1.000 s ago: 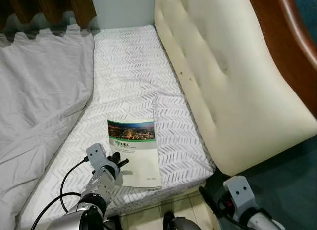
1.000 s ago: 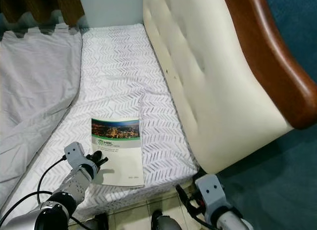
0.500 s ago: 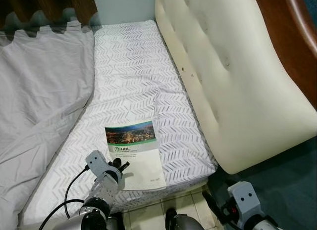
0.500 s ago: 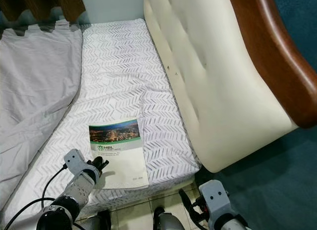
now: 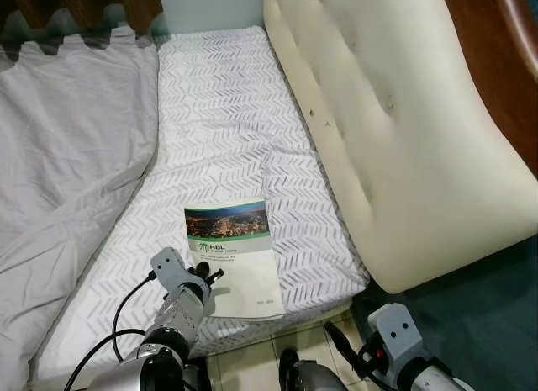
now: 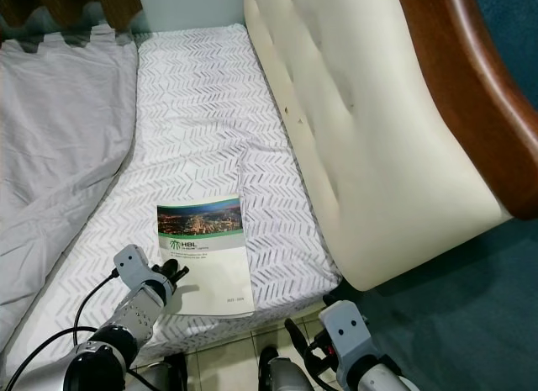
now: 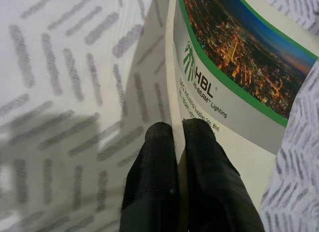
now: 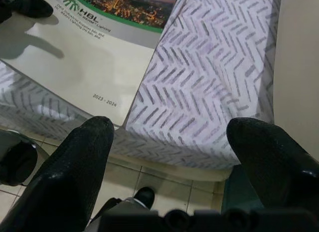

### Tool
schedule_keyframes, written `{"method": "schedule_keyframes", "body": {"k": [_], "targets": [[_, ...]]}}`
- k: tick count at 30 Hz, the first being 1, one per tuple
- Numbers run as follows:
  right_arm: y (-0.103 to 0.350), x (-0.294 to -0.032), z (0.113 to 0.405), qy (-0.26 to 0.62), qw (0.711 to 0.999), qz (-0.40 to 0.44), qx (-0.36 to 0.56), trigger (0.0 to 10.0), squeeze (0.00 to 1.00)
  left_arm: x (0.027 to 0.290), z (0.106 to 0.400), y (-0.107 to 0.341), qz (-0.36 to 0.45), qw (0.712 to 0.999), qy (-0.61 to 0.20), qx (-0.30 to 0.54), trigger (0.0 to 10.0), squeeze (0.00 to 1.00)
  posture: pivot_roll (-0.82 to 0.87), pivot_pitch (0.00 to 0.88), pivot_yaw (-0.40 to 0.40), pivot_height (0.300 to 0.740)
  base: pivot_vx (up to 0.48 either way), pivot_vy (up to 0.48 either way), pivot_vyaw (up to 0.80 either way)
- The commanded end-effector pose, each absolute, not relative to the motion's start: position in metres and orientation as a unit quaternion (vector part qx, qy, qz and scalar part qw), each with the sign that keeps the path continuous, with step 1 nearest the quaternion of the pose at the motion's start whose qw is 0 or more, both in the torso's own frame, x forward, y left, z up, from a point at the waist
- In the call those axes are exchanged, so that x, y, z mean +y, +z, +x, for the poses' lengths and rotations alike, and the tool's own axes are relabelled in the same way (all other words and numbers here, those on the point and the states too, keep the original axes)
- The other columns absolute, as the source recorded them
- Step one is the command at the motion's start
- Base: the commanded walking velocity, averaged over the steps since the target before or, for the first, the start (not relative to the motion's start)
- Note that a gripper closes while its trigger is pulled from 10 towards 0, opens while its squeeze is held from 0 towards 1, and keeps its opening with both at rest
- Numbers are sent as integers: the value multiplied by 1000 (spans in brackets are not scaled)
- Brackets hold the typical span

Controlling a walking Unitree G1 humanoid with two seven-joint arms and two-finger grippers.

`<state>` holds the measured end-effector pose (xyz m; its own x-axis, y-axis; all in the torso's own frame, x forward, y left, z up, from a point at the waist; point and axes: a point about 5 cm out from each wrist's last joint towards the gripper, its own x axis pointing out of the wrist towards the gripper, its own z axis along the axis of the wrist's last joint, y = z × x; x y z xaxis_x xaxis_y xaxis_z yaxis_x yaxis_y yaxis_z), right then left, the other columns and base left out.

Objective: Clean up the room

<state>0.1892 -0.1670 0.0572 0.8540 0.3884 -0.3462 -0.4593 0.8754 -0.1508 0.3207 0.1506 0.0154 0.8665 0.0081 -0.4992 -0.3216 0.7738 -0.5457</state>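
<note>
Nearest the camera, at the foot of the bed, the left end effector (image 5: 207, 276) sits low over the mattress edge with its two black fingers (image 7: 159, 162) pressed together — they pinch the left border of the booklet (image 5: 235, 256), as the left wrist view confirms. A black cable (image 5: 118, 311) loops from the left arm across the sheet.

The right end effector (image 8: 169, 137) hangs off the bed's corner, above the tiled floor (image 6: 227, 357). Its fingers stand wide apart and hold nothing.

The booklet lies flat on the patterned sheet (image 5: 218, 130), close to the near edge of the mattress and slightly right of its middle. Its cover carries a night city photograph above a green band, the letters HBL with a lighting caption, and "2023 - 2024" printed near the lower corner.

To the left, a plain grey sheet (image 5: 67, 155) covers the adjoining bedding, creased and lapping onto the patterned one. To the right, a cream padded headboard (image 5: 403, 130) with button tufts leans along the mattress side — its outer frame is dark brown wood (image 6: 479, 97). Teal carpet (image 6: 471, 315) shows beyond the headboard.

At the far end, brown curtains (image 5: 84, 4) hang behind the grey sheet, beside a pale wall (image 5: 210, 4).
</note>
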Motion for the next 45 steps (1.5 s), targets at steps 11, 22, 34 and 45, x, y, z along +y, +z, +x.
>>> {"method": "schedule_keyframes", "body": {"k": [11,22,34,45], "targets": [[48,-172,175,219,951,-121,181,10000,0,133,307,0,-343,890,102,283,10000,0,-385,349,-103,740,0,0,0],[46,-173,175,225,949,-120,186,10000,0,139,305,-2,-378,870,157,276,10000,1000,-383,349,-105,740,0,0,0],[37,-168,184,227,949,-117,184,10000,0,146,299,-8,-365,872,171,276,10000,1000,-304,288,-51,740,0,0,0],[44,-167,228,173,973,-78,132,10000,0,193,293,4,-64,976,60,199,10000,1000,-111,83,29,740,0,0,0]]}}
